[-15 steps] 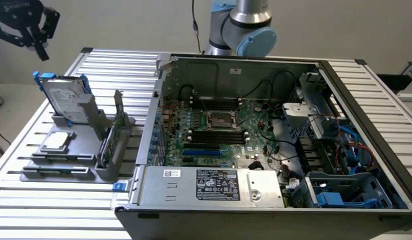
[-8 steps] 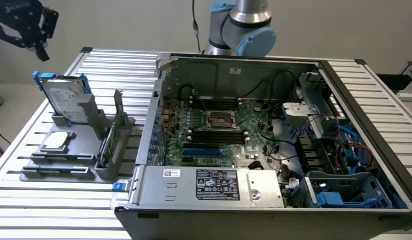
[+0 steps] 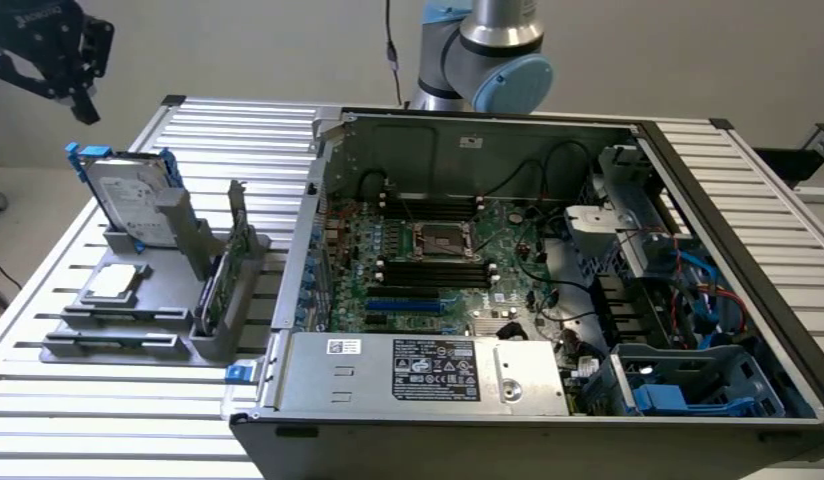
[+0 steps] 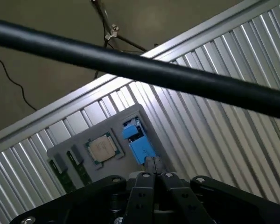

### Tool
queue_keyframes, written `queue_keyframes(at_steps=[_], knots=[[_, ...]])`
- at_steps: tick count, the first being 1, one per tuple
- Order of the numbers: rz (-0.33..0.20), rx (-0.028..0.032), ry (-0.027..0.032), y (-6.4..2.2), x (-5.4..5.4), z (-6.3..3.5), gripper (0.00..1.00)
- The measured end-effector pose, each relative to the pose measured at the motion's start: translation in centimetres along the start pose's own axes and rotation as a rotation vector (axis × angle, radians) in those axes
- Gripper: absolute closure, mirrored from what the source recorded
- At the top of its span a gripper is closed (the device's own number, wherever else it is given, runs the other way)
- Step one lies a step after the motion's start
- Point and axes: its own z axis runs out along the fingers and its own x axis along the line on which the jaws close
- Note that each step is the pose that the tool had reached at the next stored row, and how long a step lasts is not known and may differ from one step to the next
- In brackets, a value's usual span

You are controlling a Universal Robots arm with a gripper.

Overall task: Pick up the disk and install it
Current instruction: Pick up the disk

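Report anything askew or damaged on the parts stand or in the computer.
Nothing stands out. The disk leans in its slot on the grey stand, the chip lies flat in its recess, and the computer looks intact.

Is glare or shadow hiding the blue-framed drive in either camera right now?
Exterior view: the silver-grey hard drive in its blue plastic carrier is evenly lit, and the glare sits on the ribbed aluminium table. Wrist view: there is bright sheen on the table, a black bar crosses the picture, and the drive is visible beyond the shut claw.
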Motion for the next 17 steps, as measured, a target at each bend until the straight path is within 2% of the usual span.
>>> queue_keyframes(at_steps=[17], knots=[[-0.310, 0.0009, 0.0097, -0.01, 0.00, 0.43, 0.89]])
